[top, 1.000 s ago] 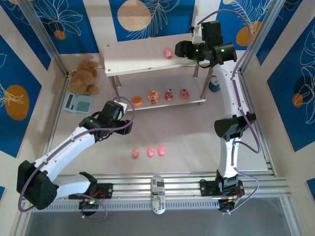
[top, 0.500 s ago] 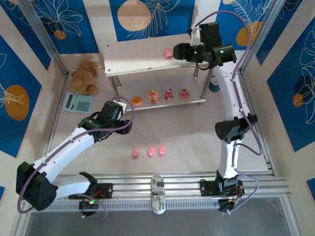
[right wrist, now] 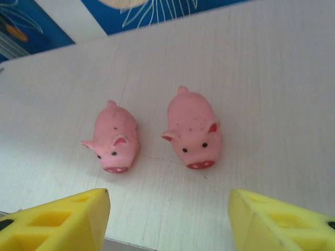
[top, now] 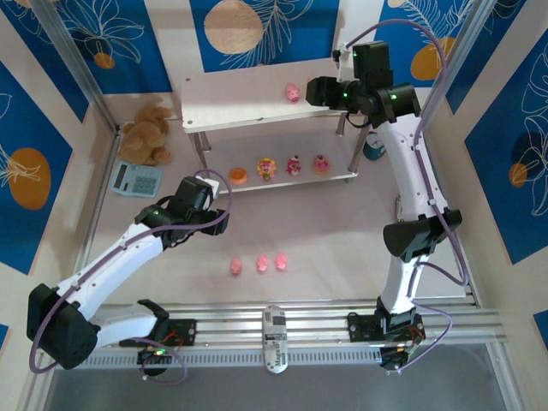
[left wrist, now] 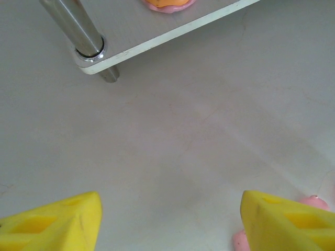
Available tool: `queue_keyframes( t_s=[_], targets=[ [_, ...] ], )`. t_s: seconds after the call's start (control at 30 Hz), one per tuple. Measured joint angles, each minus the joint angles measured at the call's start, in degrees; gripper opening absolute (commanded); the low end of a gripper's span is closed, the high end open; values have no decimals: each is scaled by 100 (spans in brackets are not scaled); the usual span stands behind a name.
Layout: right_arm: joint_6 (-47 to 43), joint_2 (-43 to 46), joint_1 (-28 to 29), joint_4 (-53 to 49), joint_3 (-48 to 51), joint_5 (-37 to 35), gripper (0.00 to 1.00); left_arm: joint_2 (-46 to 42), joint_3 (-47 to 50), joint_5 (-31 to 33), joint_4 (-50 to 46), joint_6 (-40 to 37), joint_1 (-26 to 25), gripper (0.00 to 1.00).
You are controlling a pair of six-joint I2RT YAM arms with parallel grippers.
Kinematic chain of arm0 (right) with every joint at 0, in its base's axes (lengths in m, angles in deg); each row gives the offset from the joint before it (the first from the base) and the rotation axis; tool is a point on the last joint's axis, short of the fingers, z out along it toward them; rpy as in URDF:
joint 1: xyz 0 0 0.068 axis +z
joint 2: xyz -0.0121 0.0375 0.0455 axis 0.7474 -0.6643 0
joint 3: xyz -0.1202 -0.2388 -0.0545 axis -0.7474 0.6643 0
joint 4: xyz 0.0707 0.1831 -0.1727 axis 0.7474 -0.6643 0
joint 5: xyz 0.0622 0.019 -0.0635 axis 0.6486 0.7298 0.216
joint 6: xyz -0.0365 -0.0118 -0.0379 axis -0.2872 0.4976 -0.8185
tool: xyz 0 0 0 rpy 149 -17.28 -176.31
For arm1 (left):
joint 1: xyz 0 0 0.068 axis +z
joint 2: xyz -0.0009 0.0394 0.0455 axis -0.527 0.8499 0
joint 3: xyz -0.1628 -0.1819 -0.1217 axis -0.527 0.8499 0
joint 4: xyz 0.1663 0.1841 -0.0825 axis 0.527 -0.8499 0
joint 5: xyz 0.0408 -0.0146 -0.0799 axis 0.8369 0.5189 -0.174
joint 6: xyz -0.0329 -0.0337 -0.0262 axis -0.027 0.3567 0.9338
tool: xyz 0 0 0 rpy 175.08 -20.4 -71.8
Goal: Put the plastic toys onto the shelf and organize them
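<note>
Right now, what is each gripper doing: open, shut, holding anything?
Left gripper: open, holding nothing, over the table.
Right gripper: open, holding nothing, over the shelf.

White arm links [top: 111, 261], black joints [top: 419, 235], purple cables [top: 425, 34], yellow wedge fingers [right wrist: 57, 219].

We can read no text, number or brand anywhere. The calculator [top: 137, 178] at the far left of the worktop [top: 325, 231] has keys and a display, but they are too small for us to make out. The blue wall panels [top: 257, 26] bear leaf and circle patterns.
</note>
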Motion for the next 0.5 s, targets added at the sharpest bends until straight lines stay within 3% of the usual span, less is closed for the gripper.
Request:
queue_keyframes(
  t_s=[0.2, 0.5],
  targets=[
    [-140, -348, 31, -105, -894, -249, 55, -59, 13, 0, -2, 2, 4, 70],
    [-457, -822, 339, -367, -962, -824, 56, -83, 13, 4, -39, 0, 15, 70]
  ],
)
